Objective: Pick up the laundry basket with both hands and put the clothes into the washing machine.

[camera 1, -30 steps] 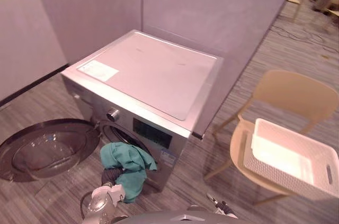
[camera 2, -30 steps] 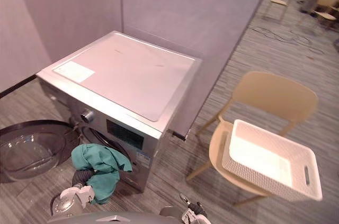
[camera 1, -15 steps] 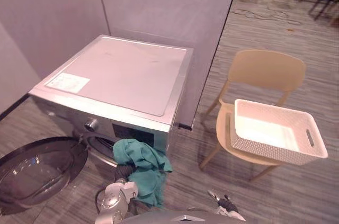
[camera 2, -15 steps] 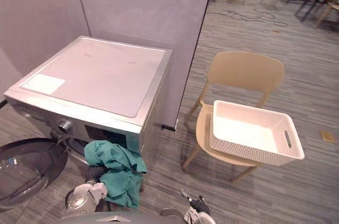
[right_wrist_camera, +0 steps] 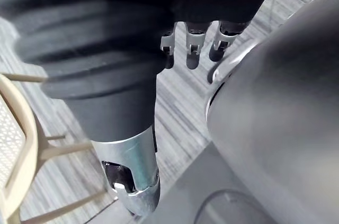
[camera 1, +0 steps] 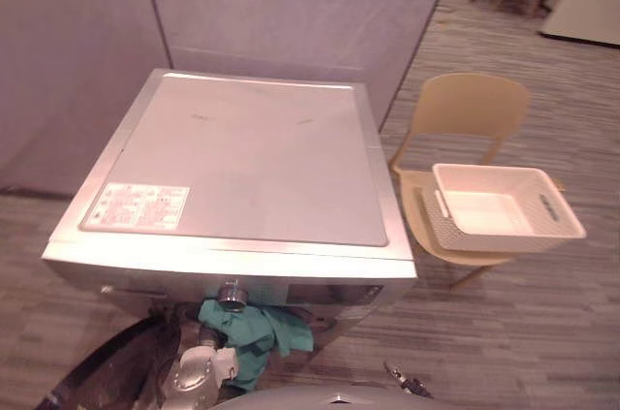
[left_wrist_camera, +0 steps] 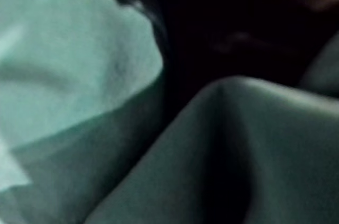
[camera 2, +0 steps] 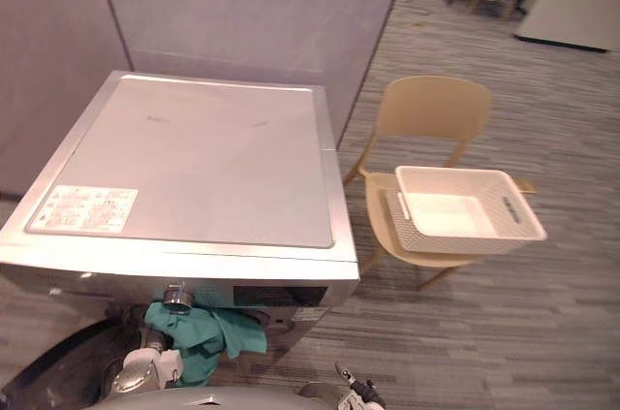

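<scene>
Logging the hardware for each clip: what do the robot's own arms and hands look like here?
The left arm is a silver-grey metal segment with rounded joints. The right hand has a bulky black ribbed cover over its back and wrist. It has short silver fingers with dark tips in a row, and a thicker silver thumb set apart. No markings show.

Soft, even indoor light; faint shadows.

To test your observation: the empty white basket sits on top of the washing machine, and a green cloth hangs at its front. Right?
No. The left eye view shows the empty white basket on the beige chair beside the washing machine, not on top of it. The green cloth does hang at its front.
</scene>
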Robot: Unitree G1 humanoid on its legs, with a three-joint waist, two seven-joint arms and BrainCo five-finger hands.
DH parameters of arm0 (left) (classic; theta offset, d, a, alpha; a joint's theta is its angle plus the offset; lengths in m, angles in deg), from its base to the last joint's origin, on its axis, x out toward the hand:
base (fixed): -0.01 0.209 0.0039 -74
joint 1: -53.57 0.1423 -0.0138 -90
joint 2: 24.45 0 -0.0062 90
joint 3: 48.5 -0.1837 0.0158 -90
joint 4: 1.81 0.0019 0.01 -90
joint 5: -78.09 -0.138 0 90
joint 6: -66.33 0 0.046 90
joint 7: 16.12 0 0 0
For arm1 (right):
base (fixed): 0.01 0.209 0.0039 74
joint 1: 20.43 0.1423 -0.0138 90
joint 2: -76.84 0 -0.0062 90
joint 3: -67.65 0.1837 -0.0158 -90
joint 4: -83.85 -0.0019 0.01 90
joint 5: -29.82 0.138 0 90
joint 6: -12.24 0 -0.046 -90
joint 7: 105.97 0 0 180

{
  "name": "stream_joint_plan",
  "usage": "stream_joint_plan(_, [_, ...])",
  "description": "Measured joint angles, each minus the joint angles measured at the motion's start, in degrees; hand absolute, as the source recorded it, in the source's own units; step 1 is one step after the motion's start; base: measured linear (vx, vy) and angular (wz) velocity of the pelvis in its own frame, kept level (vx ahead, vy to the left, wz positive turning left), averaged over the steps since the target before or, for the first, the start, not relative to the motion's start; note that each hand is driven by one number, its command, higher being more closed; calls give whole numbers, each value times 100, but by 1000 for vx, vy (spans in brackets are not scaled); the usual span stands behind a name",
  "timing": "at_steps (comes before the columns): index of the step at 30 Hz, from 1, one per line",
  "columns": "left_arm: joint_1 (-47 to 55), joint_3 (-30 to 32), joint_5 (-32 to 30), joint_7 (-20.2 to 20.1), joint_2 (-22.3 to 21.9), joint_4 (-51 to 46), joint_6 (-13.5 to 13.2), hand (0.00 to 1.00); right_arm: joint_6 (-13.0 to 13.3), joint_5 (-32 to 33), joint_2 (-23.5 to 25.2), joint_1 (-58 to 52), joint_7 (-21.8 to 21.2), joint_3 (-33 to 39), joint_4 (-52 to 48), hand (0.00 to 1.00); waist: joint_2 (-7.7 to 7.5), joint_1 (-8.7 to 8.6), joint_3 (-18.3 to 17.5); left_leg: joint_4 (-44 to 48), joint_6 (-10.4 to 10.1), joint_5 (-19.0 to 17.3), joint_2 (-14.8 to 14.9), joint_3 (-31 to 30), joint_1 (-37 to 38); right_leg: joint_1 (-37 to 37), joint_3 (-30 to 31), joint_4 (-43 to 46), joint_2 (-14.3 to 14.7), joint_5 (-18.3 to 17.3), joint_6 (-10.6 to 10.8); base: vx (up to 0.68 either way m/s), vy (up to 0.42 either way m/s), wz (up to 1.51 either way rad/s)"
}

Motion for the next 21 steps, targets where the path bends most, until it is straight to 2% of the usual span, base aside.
stream_joint_plan(1, [0, 8, 1, 9, -11, 25, 1, 100, -2, -2, 10, -48, -3, -21, -54, 0, -1, -3, 6, -74, 25, 16, -1, 89, 81, -1, -63, 125, 147, -200, 37, -38, 147, -65])
stream_joint_plan(3, [33, 180, 8, 48, -121, 45, -1, 100, 15, -7, -2, -101, -16, -190, -110, 0, -9, 23, 16, -168, 39, 23, -58, 349, 221, 98, -151, 208, 577, -844, 95, -89, 35, -56])
stream_joint_plan(6, [-50, 206, 14, 49, -178, 56, -17, 100, 23, -3, 14, -95, -26, -218, -137, 0, -102, 3, 109, -219, 25, 3, -178, 362, 238, 388, -62, -337, 701, -1336, 114, -179, -66, -21])
stream_joint_plan(7, [-66, 205, 14, 36, -225, 50, -21, 100, 24, -8, 15, -94, -34, -222, -176, 0, -106, -1, 161, -284, 7, 30, -168, 352, 271, 421, -94, -375, 712, -1365, 67, -196, -74, 17])
stream_joint_plan(10, [-27, 231, 17, 28, -550, 50, -25, 100, 52, -12, -30, -226, -38, -226, -357, 0, 39, 71, 156, -891, -37, 360, -133, 216, 500, 541, -185, -657, 828, -1324, 49, -93, -75, 23])
stream_joint_plan(12, [-18, 179, 26, -45, -567, 49, -27, 100, 47, -213, -53, -225, -85, -312, -370, 0, 67, 162, 138, -1202, -41, 552, -46, 232, 562, 609, -206, -973, 974, -1212, 23, -7, -51, 4])
stream_joint_plan(14, [-11, 197, 66, -40, -569, 8, -27, 100, 49, -291, -61, -250, -91, -513, -467, 0, 82, 226, 144, -1212, -47, 590, -37, 242, 534, 633, -216, -1018, 990, -1141, -5, 34, -11, 0])
stream_joint_plan(15, [23, 191, 65, -45, -562, -90, -28, 100, 58, -390, -73, -251, -97, -682, -566, 0, 92, 236, 198, -1029, -40, 577, -64, 223, 440, 610, -293, -927, 917, -1121, -9, 85, 18, 14])
stream_joint_plan(16, [19, 194, 63, -57, -555, -156, -29, 100, 69, -434, -77, -278, -111, -714, -557, 0, -22, 233, 217, -820, -52, 576, -73, 205, 357, 601, -315, -830, 857, -1107, 47, 93, 34, 33])
stream_joint_plan(17, [33, 200, 63, -69, -554, -318, -29, 100, 48, -450, -70, -229, -131, -763, -550, 0, -17, 242, 360, -236, -63, 557, -143, 218, 118, 581, -406, -652, 698, -1130, 64, 80, 45, 37])
stream_joint_plan(19, [108, 194, 64, -94, -581, -588, -26, 100, 24, -477, -81, -135, -136, -828, -551, 0, -102, 285, 444, 551, -43, 544, -192, 295, -248, 606, -461, -506, 507, -1132, 69, 25, 65, 26])
stream_joint_plan(20, [201, 192, 67, -114, -617, -790, -28, 100, 0, -621, -134, -54, -138, -861, -557, 0, -54, 342, 501, 832, 23, 496, -188, 375, -344, 606, -461, -479, 425, -1136, 59, -15, 88, -3])
stream_joint_plan(21, [241, 181, 75, -154, -611, -871, -24, 100, -1, -673, -201, -7, -131, -874, -566, 0, -31, 389, 557, 1167, 285, 229, -80, 461, -408, 610, -462, -467, 399, -1133, 48, -36, 136, -24])
